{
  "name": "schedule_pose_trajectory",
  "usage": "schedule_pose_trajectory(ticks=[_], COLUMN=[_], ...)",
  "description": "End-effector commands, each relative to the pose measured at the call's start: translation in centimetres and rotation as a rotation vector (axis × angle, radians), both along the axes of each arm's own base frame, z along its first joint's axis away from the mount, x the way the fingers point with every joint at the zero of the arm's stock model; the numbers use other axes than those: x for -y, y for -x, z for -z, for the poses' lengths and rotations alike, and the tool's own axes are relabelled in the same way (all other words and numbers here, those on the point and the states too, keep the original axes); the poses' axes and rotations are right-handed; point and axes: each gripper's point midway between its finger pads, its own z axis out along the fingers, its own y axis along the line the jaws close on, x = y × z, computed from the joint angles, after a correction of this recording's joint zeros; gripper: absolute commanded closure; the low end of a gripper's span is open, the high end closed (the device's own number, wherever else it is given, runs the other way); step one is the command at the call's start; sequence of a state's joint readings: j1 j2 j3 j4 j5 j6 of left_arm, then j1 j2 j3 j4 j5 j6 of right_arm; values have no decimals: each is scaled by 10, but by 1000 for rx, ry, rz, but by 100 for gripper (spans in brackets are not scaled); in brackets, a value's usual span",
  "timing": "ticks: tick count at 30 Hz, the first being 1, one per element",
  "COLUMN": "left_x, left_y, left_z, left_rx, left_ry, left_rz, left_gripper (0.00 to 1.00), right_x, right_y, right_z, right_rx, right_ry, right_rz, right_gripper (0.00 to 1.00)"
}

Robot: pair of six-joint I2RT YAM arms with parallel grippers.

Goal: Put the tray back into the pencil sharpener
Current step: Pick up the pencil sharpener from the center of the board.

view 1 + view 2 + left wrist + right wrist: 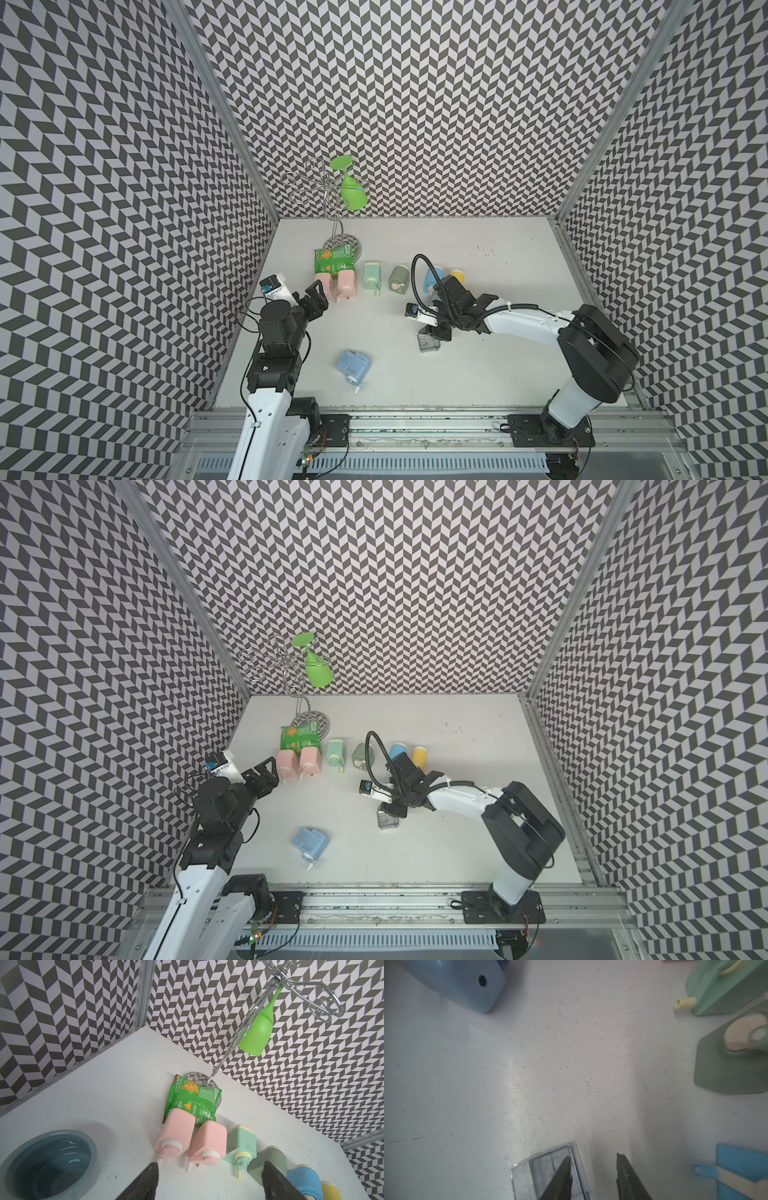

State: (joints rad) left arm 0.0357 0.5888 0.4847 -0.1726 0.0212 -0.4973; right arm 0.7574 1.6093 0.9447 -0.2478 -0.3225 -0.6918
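Right of the tabletop's middle lies our clear tray (428, 343), well apart from the pencil sharpener (353, 365). Light, stiff, slick, we judge: pinch one thin wall. Our right gripper (592, 1156) straddles that wall, fingers part-open; left gripper (211, 1164) wide, empty.

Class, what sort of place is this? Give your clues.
Probably a robot test cell: a left arm and right arm bolted to a metal rail, and a white table boxed in by chevron-patterned walls.

White-shelled left arm (270, 424), right arm (523, 326); black joint housings (594, 353); looping black corrugated cable (413, 272); black wedge-shaped pincer fingers (145, 1183).
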Motion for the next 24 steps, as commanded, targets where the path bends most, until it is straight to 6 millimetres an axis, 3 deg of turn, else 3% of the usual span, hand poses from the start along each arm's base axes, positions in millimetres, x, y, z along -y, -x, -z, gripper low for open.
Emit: schedule_pose_trajectory(ticks=[1,5,8,11,14,19,24], left_x=[0,0,3,4,-4,-5,-32], left_y=[0,-2,-4,-6,-3,5,17], left_z=[-2,1,5,10,15,7,10], left_rx=[17,8,2,-7,-33,-21,-58], left_ry=[-26,-29,-18,-4,24,111,98], left_rz=[10,14,31,35,-27,-61,-224], left_gripper=[21,21,21,21,14,0,0], right_x=[-13,-18,-24,-38,-59,-99,-127], right_y=[7,31,53,72,68,94,112], right_z=[-70,-121,-135,-132,-129,-89,-69], right_rx=[138,206,201,118,48,114,141], right_ry=[-197,-450,-584,-607,-603,-469,-422], right_rz=[-32,-36,-88,-208,-202,-305,-295], right_gripper=[63,63,63,59,58,54,53])
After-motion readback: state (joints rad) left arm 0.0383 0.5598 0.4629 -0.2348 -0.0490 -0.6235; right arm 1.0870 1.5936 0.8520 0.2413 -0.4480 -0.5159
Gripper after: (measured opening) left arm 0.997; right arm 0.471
